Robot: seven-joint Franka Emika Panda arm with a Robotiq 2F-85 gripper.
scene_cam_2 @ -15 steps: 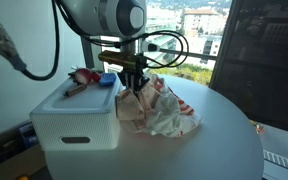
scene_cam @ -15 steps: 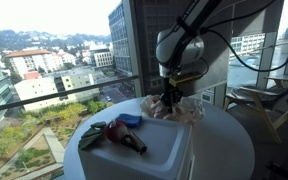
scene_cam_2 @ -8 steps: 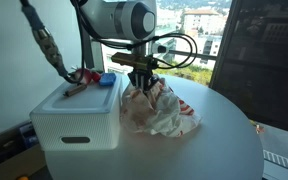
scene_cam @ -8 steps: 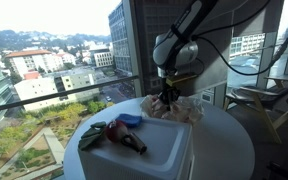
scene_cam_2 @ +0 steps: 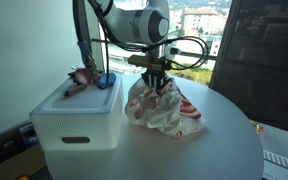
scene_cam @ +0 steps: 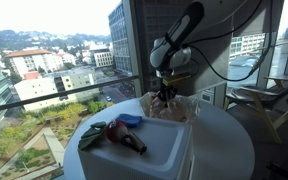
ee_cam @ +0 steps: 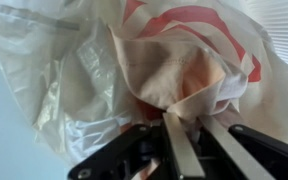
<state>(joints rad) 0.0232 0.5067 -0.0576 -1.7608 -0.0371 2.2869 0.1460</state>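
So the claw (scene_cam_2: 156, 82) is clenched on a pinch of the pale pink cloth inside the plastic bag (scene_cam_2: 169, 110), the crinkly white one with red stripes, right at its top. Wrist view shows that fold caught between the fingers (ee_cam: 179, 155). The bag hangs straight below the claw and slumps onto the round table (scene_cam_2: 224, 140), spreading mostly to the side away from the white box (scene_cam_2: 74, 118), which sits just beside it.
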